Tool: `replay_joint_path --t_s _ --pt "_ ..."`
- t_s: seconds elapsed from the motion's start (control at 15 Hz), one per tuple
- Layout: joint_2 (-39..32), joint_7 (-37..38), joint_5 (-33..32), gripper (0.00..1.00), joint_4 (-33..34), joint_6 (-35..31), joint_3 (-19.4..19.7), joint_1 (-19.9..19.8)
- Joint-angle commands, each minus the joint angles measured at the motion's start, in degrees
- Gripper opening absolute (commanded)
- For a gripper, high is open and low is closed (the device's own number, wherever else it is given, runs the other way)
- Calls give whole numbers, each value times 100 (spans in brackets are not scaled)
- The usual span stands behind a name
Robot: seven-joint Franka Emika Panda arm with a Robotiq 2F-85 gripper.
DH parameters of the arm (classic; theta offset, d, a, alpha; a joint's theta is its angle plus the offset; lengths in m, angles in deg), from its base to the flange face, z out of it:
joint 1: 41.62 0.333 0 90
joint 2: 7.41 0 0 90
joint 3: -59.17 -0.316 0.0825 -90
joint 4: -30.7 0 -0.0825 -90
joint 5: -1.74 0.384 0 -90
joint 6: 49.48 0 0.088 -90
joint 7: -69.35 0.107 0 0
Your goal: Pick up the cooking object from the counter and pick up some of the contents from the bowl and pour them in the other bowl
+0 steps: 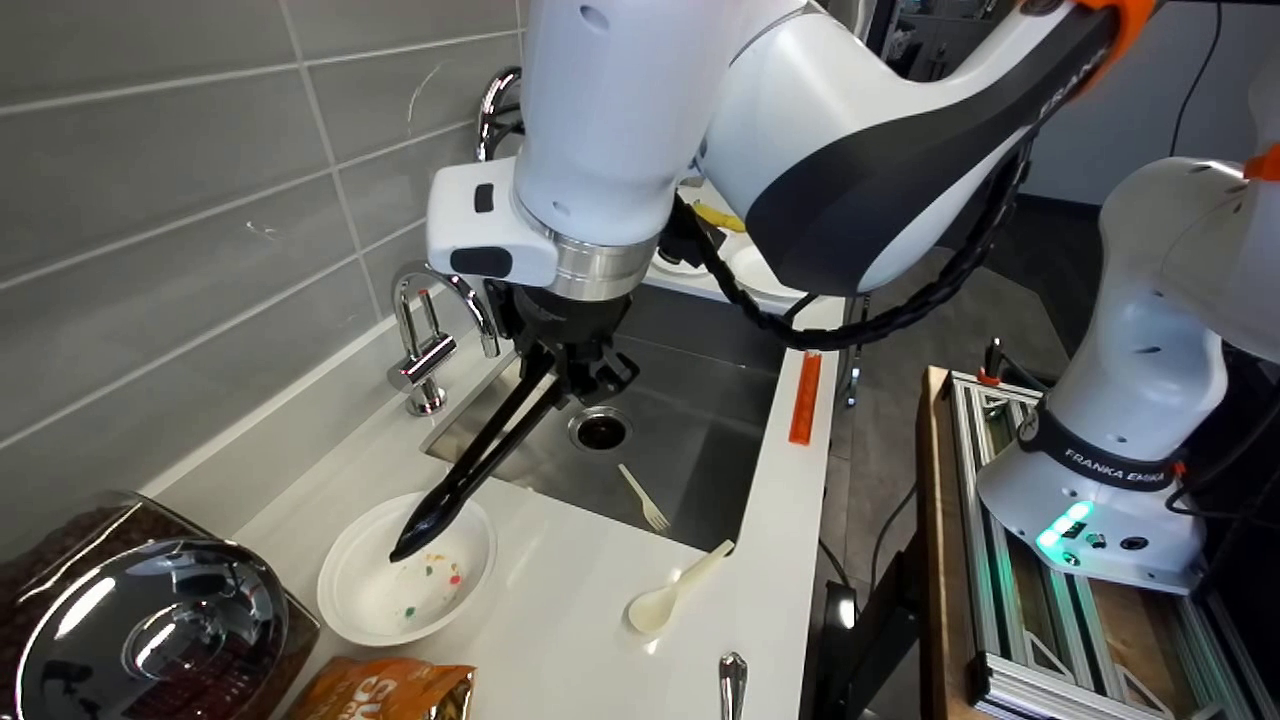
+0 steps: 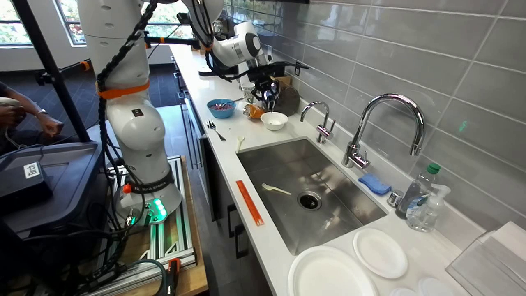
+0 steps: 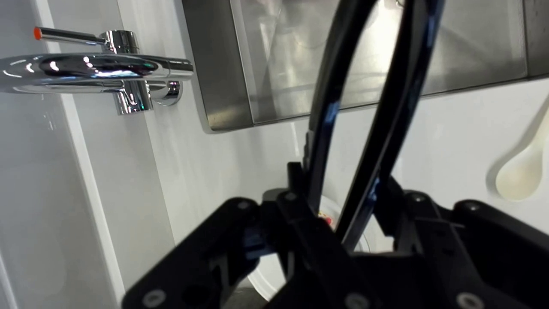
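Tongs point(image 1: 440, 508): glossy, black, slender | jaws: pinching tongs | bowl point(image 1: 347, 590): round, white, shallow | coloured bits point(image 1: 455, 579) inside

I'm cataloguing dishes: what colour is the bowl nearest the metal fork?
The bowl is blue, clearest in an exterior view.

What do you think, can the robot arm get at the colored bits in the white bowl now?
Probably yes. The gripper holds black tongs, their tips look over or inside the uncovered white bowl, and nothing seems to block the colored bits. How close the tips are, I can't tell.
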Motion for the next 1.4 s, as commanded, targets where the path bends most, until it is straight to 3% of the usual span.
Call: replay_joint_path --t_s 0.0,0.27,0.53,0.8,1.0,1.33 --pt "-35 168 -156 30 13 -88 10 10" --pt "55 134 -110 25 -55 -107 -7 20" --pt "275 58 3 26 -319 -272 -47 29" --pt "596 -48 141 27 -756 -571 -74 39" --pt "882 -149 309 20 -1153 -801 -73 55" --pt "1267 -464 822 24 -1720 -989 -57 174"
